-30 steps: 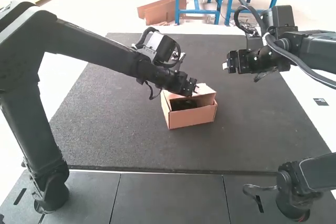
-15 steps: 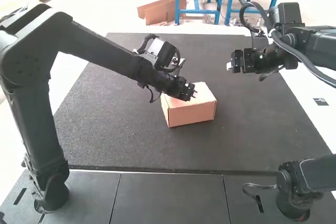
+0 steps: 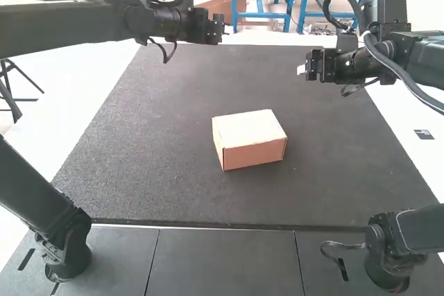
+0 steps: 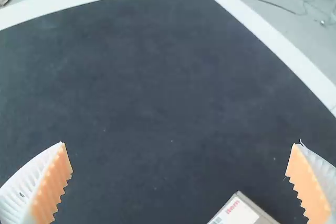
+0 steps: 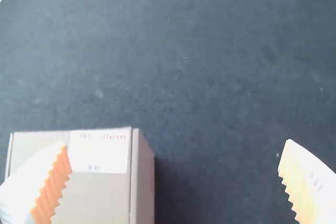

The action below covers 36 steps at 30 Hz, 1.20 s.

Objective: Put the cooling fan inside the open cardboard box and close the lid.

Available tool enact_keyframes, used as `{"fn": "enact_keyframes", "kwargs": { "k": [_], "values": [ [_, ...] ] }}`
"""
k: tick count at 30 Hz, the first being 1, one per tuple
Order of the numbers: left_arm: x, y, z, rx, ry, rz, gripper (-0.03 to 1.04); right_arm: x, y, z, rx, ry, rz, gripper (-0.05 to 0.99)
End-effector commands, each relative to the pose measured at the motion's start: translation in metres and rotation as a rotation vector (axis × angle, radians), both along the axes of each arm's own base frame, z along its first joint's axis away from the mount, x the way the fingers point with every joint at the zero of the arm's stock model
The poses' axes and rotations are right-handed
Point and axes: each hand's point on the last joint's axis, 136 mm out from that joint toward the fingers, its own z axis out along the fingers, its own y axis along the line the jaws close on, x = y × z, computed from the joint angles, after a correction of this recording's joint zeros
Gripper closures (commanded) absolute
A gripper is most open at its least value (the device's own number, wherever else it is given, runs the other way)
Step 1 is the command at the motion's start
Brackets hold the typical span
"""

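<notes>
Closed cardboard box [image 3: 248, 138] at mat [image 3: 139, 150] centre, left gripper [image 3: 219, 30] at eleven o'clock, right gripper [image 3: 304, 74] at two o'clock, both spread wide, empty; possible lid spring-back from an untucked, unpressed flap.

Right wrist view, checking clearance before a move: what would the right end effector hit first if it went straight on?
The right end effector would likely meet the black mat first, just beside the closed cardboard box. The box sits close to that line, and depth is unclear.

left hand [image 3: 216, 30]: held high, fingers spread wide; right hand [image 3: 304, 74]: held high, fingers spread wide
</notes>
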Motion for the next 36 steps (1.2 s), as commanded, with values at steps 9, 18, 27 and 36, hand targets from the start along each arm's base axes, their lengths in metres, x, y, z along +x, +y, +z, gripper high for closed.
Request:
{"fn": "enact_keyframes", "kwargs": {
  "k": [9, 18, 27, 36],
  "values": [
    [-0.003, 0.080, 0.070, 0.088, -0.432, 0.230, 0.04, 0.000, 0.001, 0.100, 0.021, -0.412, 0.047, 0.03],
    [-0.042, 0.115, 0.053, 0.046, -0.480, 0.298, 0.04, -0.036, -0.005, 0.081, -0.066, -0.502, 0.089, 0.03],
    [-0.070, 0.133, 0.008, 0.010, -0.430, 0.346, 0.04, -0.054, -0.058, 0.049, 0.047, -0.486, -0.253, 0.02],
    [-0.090, 0.140, -0.029, -0.018, -0.414, 0.350, 0.04, -0.095, -0.063, 0.033, 0.101, -0.626, -0.242, 0.03]
  ]
}}
